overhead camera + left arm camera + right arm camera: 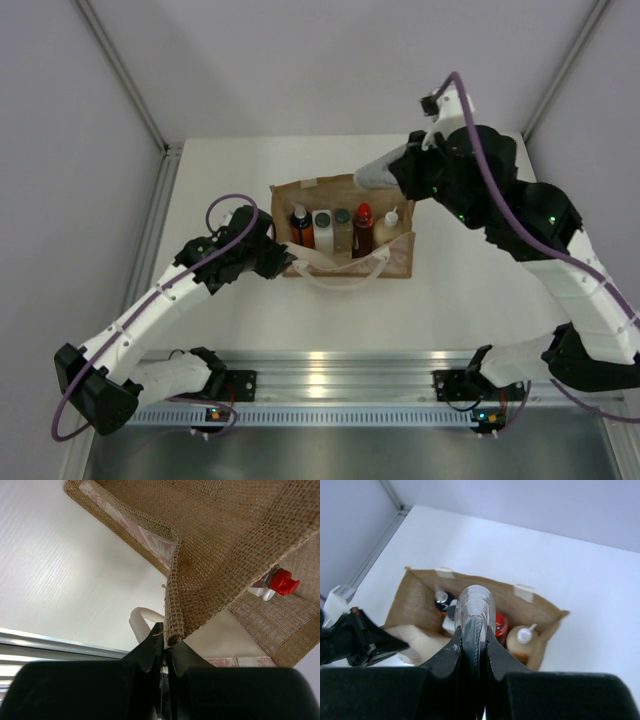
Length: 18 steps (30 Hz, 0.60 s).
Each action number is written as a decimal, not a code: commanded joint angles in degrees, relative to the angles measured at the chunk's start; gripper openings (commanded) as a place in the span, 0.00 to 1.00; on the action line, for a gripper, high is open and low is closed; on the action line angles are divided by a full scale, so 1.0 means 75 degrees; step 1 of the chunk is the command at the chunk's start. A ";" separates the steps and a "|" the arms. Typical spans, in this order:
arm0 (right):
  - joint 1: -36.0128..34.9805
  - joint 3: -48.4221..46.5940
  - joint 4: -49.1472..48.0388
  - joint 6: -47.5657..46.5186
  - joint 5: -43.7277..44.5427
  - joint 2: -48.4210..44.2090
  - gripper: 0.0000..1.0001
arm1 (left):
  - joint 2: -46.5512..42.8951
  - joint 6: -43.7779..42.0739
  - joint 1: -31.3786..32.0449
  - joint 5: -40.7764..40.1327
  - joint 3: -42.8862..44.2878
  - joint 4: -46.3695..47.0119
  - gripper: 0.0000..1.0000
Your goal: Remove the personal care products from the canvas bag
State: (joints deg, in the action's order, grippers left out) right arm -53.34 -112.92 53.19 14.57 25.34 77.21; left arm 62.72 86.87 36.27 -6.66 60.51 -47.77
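Top view, canvas bag [310, 192]: standing open in the middle of the table [250, 310], between the two arms.
Top view, bottles: all five are sitting in a row inside the bag. From left they are the orange bottle [300, 228], white squarish bottle [323, 230], grey-capped bottle [342, 215], red bottle [363, 230] and cream bottle [392, 220].
Top view, left gripper [285, 262]: reaching in at the bag's near-left corner.
Top view, right gripper [378, 172]: hovering over the bag's far rim, above the row.
Left wrist, jaws: clenching on the bag's woven edge – the red cap is showing well beyond them.
Right wrist, jaws: sitting close together around a pale glossy piece [475, 602]. Whether they are gripping it, I cannot tell – the open bag is lying below, with the red and cream bottles beside the tips.
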 commanded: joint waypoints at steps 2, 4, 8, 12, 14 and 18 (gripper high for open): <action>0.0817 -0.0190 0.0301 0.0085 0.1449 -0.0836 0.00 | -0.0042 0.0066 0.0004 -0.0109 -0.0099 -0.0240 0.00; 0.1855 -0.0038 0.0501 0.0038 0.1275 -0.0943 0.00 | -0.0031 0.0043 0.0004 -0.0097 -0.0053 -0.0252 0.00; 0.3827 0.0735 0.0596 -0.0231 0.0140 -0.1014 0.00 | 0.0005 -0.0051 0.0004 -0.0027 0.0053 -0.0252 0.00; 0.5595 0.1624 0.0409 -0.0477 -0.1185 -0.0686 0.00 | 0.0075 -0.0204 0.0004 0.0078 0.0088 -0.0264 0.00; 0.6056 0.1849 0.0291 -0.0652 -0.1773 -0.0313 0.00 | 0.0110 -0.0204 0.0004 0.0137 0.0077 -0.0264 0.00; 0.6948 0.2481 -0.0188 -0.0689 -0.2500 0.0146 0.00 | 0.0099 -0.0180 0.0004 0.0184 0.0088 -0.0264 0.00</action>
State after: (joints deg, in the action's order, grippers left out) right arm -4.71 -95.57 57.78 10.72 13.65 77.62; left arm 62.94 85.36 36.27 -5.74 60.53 -47.75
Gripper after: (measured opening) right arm 0.097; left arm 0.053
